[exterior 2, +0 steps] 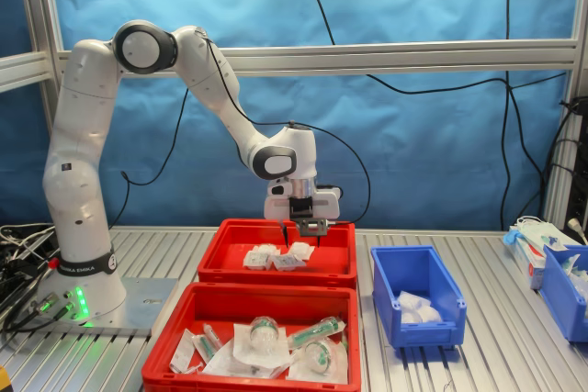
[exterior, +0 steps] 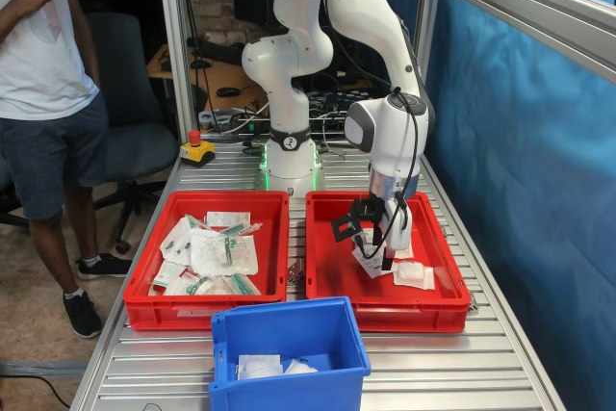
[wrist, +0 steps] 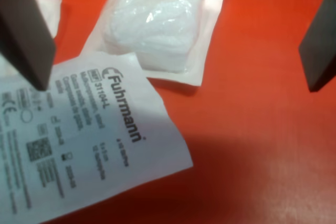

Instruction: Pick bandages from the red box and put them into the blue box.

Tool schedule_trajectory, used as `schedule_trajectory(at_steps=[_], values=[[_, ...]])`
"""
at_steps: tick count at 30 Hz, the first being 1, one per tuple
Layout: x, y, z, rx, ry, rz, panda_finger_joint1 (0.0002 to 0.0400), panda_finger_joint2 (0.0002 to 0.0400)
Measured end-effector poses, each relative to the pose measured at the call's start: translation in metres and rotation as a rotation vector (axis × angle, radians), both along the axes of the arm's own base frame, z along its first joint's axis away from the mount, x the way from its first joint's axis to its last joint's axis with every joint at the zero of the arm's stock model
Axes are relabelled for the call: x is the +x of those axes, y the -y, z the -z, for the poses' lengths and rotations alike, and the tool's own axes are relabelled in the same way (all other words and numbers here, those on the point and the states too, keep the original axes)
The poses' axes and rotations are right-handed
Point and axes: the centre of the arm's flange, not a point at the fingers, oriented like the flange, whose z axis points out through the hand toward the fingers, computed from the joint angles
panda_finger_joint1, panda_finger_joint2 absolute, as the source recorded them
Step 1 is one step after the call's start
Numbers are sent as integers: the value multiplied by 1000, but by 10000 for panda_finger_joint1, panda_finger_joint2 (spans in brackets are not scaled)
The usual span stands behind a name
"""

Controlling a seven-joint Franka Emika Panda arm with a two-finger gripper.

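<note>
Hand low over the white pouches in the red tray, nothing gripped yet.

The robot's black two-fingered hand (exterior: 373, 243) sits inside the wide, shallow red plastic box (exterior: 327, 281), fingers spread wide and empty, straddling the flat, white sealed bandage pouches (wrist: 84, 145); one printed pouch lies flat under it, touching a padded one (wrist: 157, 22) beside it. A few pouches remain in this box. The deeper blue plastic bin (exterior: 289, 334), at the worktop's front edge in the first exterior view, already holds a couple of white pouches (exterior: 274, 366), so the job looks partly done. The second red plastic tray (exterior: 207, 307), alongside, is heaped with green-marked clear packets (exterior: 217, 255).
</note>
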Motion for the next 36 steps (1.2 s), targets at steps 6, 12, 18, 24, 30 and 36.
schedule_trajectory(at_steps=[6,12,18,24,30,36], values=[[1,-1,-1,3,6,-1,400,400],[2,-3,-2,5,11,-4,400,400],[4,-9,3,3,11,-15,400,400],[5,-17,12,-3,4,-28,400,400],[3,-25,20,-10,-6,-43,400,400],[0,-34,24,-13,-11,-61,400,400]])
